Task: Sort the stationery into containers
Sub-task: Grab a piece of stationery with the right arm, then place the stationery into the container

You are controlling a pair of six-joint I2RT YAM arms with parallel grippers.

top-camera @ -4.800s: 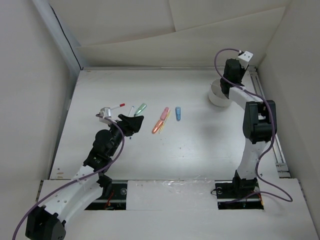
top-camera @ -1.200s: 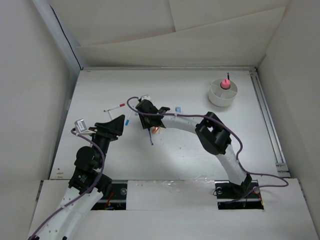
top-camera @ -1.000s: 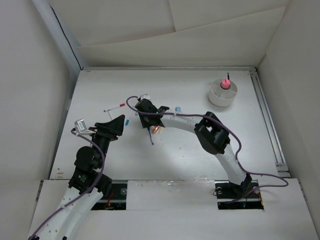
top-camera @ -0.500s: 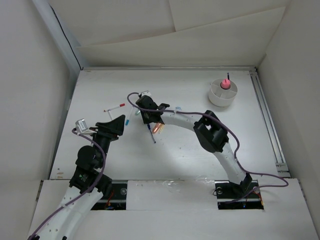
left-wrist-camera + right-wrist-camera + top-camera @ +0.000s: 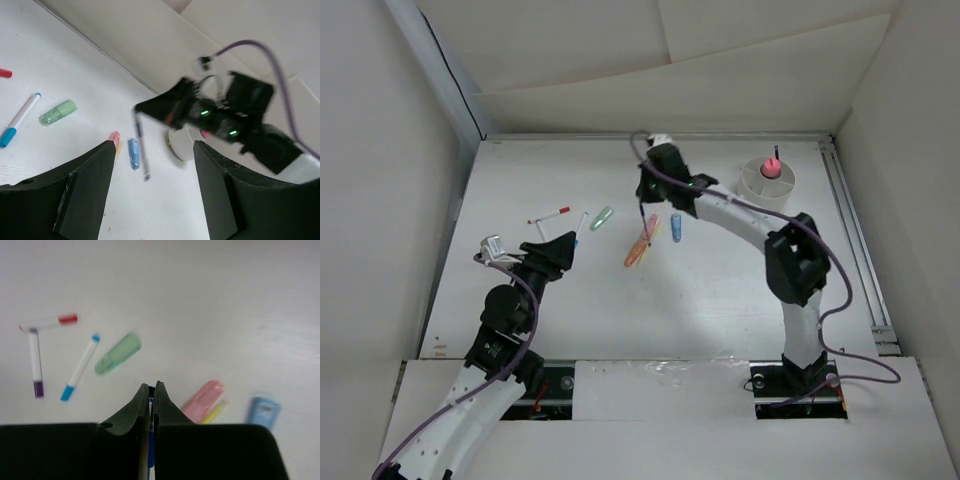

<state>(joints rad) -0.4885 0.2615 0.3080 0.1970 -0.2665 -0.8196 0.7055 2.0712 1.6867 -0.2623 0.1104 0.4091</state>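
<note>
My right gripper (image 5: 653, 190) is shut on a thin dark pen (image 5: 644, 228) that hangs below it, above the table and left of the white divided cup (image 5: 766, 186). A pink-capped item (image 5: 774, 167) stands in the cup. In the right wrist view the gripper (image 5: 151, 386) pinches the pen (image 5: 151, 392). On the table lie a red-tipped white pen (image 5: 552, 213), a blue-tipped white pen (image 5: 579, 228), a green marker (image 5: 602, 217), an orange-pink marker (image 5: 639, 246) and a blue marker (image 5: 676, 228). My left gripper (image 5: 556, 249) is open and empty near the blue-tipped pen.
The left wrist view shows the green marker (image 5: 57, 112), the blue marker (image 5: 132, 153), the hanging pen (image 5: 141, 150) and the cup (image 5: 181, 146) behind my open left gripper (image 5: 152, 165). A purple-tipped white pen (image 5: 35, 362) lies by the red-tipped one. White walls close the table's back and sides.
My right gripper has lifted the thin dark pen off the table's middle and carried it back and right, towards the cup. My left arm shifted slightly.
</note>
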